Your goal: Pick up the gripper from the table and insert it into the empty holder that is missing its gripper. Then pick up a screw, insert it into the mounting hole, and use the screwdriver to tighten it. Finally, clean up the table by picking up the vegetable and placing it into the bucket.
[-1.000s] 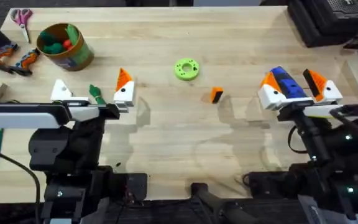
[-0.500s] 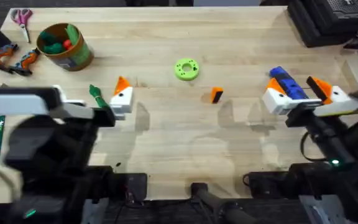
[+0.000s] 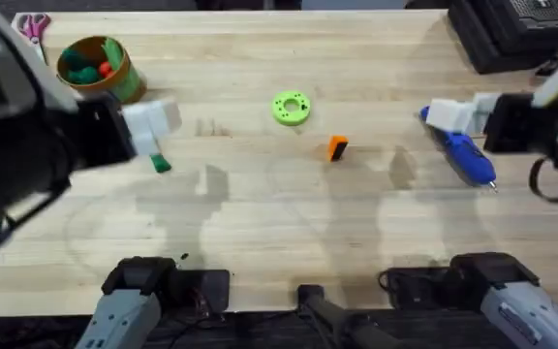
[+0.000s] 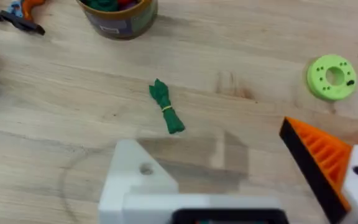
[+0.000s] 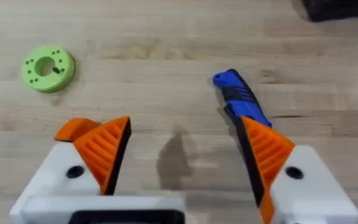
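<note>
Two arms stand raised above the desk (image 3: 260, 223), and none of the three task stages is judged complete. At the far left, the bucket (image 3: 98, 70) sits near the desk's rear corner, already holding coloured toy items. The vegetable (image 4: 167, 112) lies on the bare wood just in front of the bucket, untouched. The left tool (image 4: 229, 180) hangs above it with its fingers apart and nothing between them; one finger is the empty holder (image 4: 135, 180), a plain white block with an open mounting hole, while the opposite finger carries its orange ribbed tip. Toward the centre, a bright green ring-shaped disc (image 3: 291, 107) rests on the desk, and the gripper (image 3: 337, 147) lies just to its right and nearer the arms, well apart from both tools. At the right, the screwdriver (image 3: 461, 147) lies flat on the desk beneath the right tool (image 5: 182, 155), which is spread wide and empty, both orange tips fitted. The step in hand is judged to be the first: fetching the gripper. The next move calls for one tool to descend over the small wedge, close squarely on it, and present it to the empty holder.
</note>
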Controlling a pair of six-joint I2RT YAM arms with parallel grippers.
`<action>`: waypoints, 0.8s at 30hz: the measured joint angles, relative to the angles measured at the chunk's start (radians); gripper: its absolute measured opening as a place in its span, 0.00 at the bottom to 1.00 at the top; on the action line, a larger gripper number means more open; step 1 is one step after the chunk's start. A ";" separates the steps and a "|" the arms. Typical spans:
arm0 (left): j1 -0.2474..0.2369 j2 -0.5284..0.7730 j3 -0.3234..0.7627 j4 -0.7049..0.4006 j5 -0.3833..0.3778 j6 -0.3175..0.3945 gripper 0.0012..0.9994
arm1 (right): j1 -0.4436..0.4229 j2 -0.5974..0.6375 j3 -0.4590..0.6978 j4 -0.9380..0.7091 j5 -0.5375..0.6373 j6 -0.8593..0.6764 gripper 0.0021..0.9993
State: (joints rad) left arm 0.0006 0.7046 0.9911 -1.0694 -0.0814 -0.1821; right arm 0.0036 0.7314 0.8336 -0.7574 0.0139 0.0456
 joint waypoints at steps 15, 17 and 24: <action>0.142 0.327 0.042 -0.013 -0.015 -0.119 0.99 | 0.000 0.146 0.045 0.022 0.000 0.000 0.99; 0.178 0.392 0.017 0.016 -0.001 -0.124 0.99 | 0.000 0.146 0.045 0.021 0.000 0.000 0.99; 0.256 0.578 -0.094 0.182 0.068 -0.134 0.99 | 0.000 0.146 0.045 0.022 0.000 0.000 0.99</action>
State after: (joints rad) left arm 0.2569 1.2830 0.8974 -0.8873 -0.0131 -0.3157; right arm 0.0036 0.8772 0.8791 -0.7357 0.0139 0.0456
